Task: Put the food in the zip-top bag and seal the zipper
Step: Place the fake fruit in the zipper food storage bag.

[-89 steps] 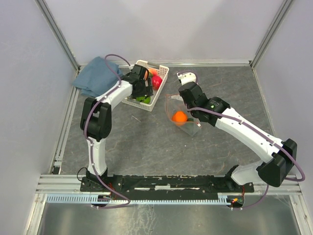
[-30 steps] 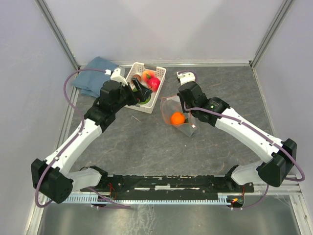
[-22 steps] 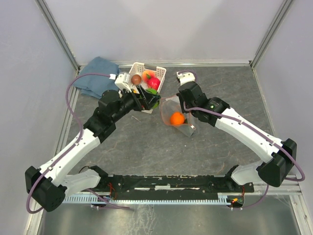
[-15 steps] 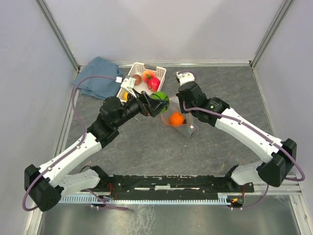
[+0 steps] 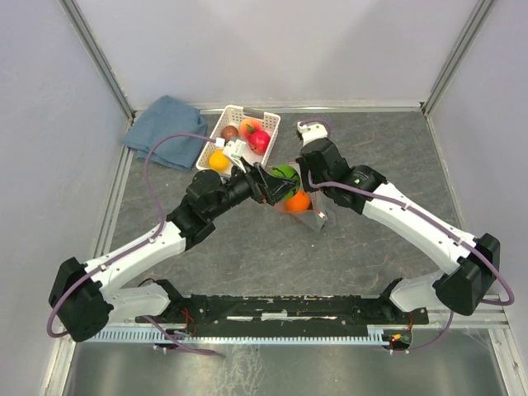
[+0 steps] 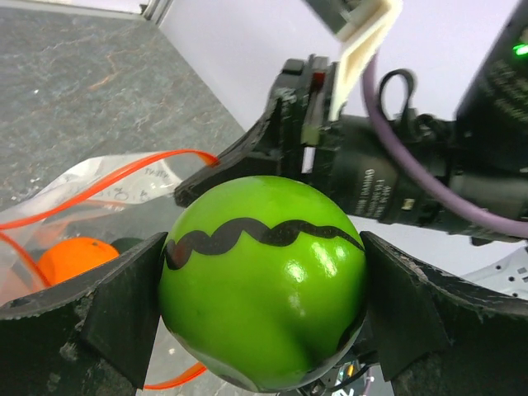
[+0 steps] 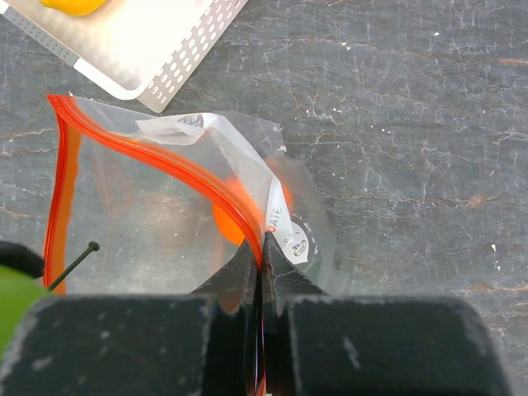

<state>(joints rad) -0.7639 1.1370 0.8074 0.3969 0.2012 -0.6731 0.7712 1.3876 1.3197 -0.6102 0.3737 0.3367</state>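
Observation:
My left gripper (image 5: 279, 183) is shut on a bright green ball with a wavy black line (image 6: 262, 280), holding it over the open mouth of the clear zip-top bag (image 5: 307, 210). My right gripper (image 7: 261, 260) is shut on the bag's orange-red zipper strip (image 7: 177, 167) and holds the mouth open. An orange fruit (image 5: 299, 202) and a dark green one (image 6: 128, 244) lie inside the bag. The bag's white label (image 7: 276, 210) shows beside my right fingers. Yellow (image 5: 219, 160), brown (image 5: 230, 131), peach (image 5: 249, 126) and red-pink (image 5: 261, 140) fruits lie in the white basket (image 5: 266, 158).
A blue folded cloth (image 5: 163, 130) lies at the back left beside the basket. A thin dark stem sticks out of the bright green ball. Metal rails edge the table on all sides.
My left arm lifted the bright green ball out of the basket and carried it right, to the bag's mouth. My right gripper kept hold of the zipper strip.

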